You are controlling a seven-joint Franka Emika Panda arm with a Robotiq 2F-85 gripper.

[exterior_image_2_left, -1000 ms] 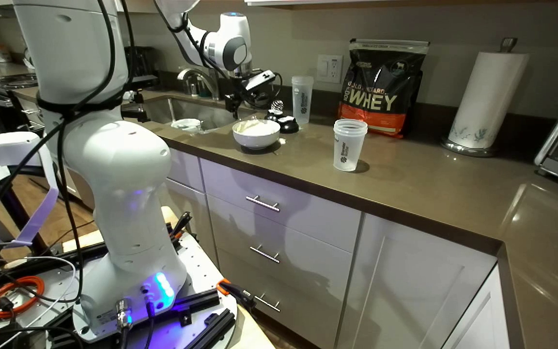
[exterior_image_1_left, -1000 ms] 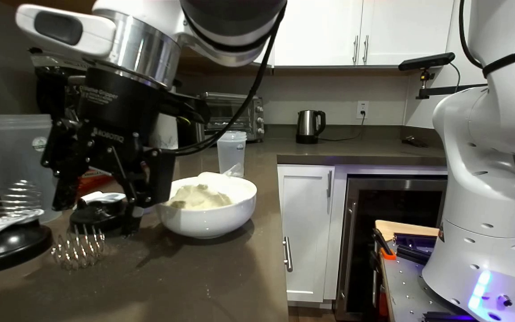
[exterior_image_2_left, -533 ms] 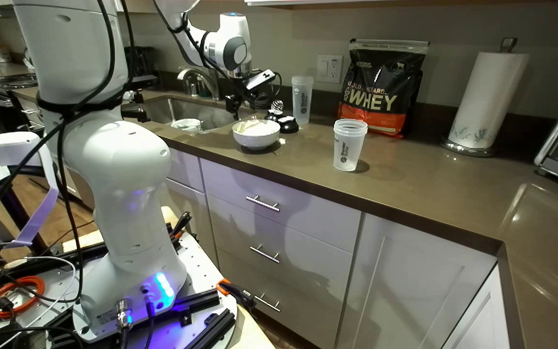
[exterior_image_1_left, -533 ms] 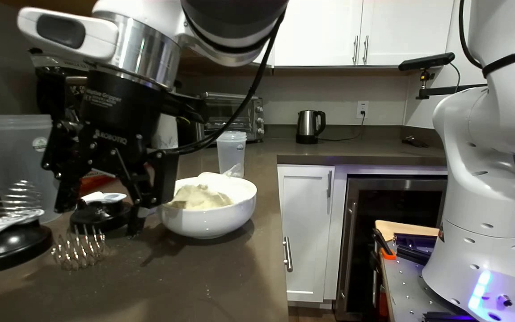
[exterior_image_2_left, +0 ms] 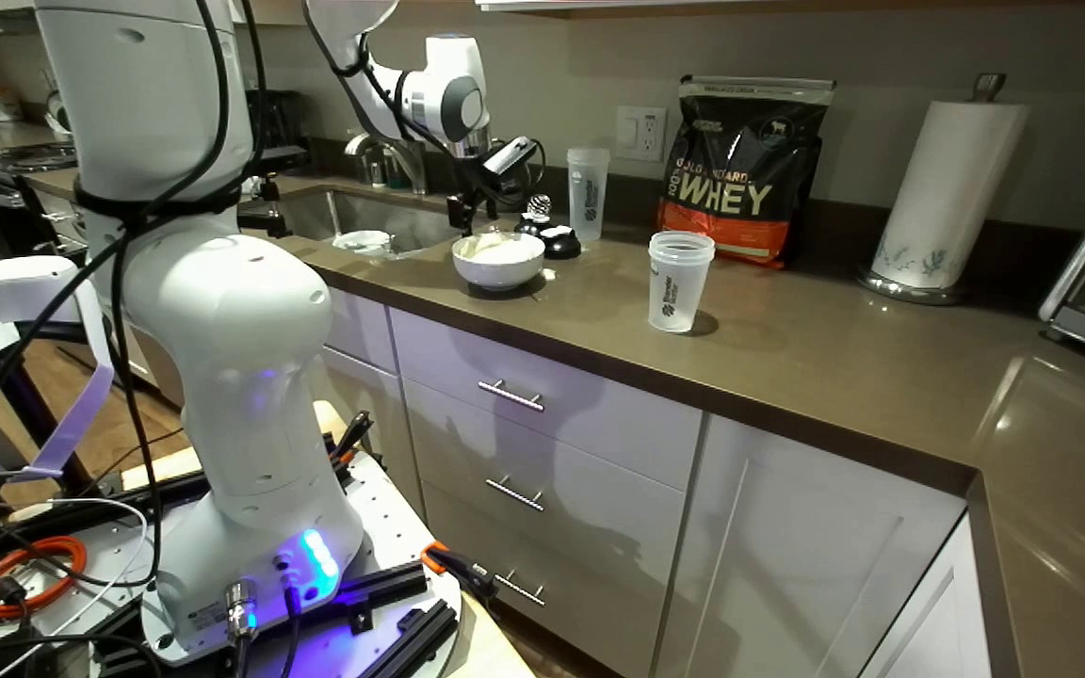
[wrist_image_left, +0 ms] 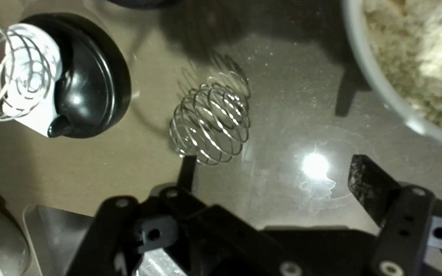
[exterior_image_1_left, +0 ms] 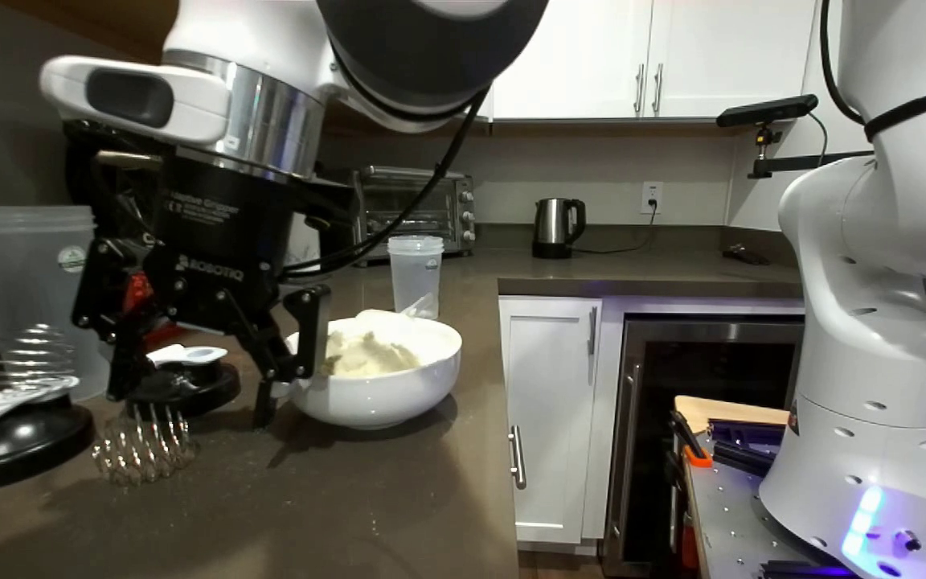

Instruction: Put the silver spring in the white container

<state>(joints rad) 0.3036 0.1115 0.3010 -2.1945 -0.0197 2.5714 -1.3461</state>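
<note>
Black two-finger claw (wrist_image_left: pixel 274 168): released; fingers (wrist_image_left: pixel 372 188) spread wide, tips down, low over the glossy brown countertop (exterior_image_1_left: pixel 334 498).
Small silver wire-coil spring (wrist_image_left: pixel 210 122): on the countertop, just ahead of the claw's finger at left in the wrist view; touching that finger or not, can't tell.
White round bowl (exterior_image_1_left: pixel 370 406): near the claw, just outside the finger at right in the wrist view; upright on the countertop, pale lumpy stuff (exterior_image_1_left: pixel 370 358) inside.
Black domed lid with white cap (wrist_image_left: pixel 90 84): ahead and left of the claw in the wrist view; a second silver coil (exterior_image_1_left: pixel 33 354) shows over its cap.
Another black lid, also white-capped (exterior_image_1_left: pixel 190 394): behind the claw in an exterior view, farther off than the spring.
Tall clear plastic cup (exterior_image_1_left: pixel 25 273): past the lids from the claw.
Clear shaker cup (exterior_image_2_left: pixel 679 287): well apart from the claw, past the bowl, upright.
Black-and-red whey bag (exterior_image_2_left: pixel 740 169): farther from the claw, toward the wall.
White paper towel roll (exterior_image_2_left: pixel 952 188): farther than the bag.
</note>
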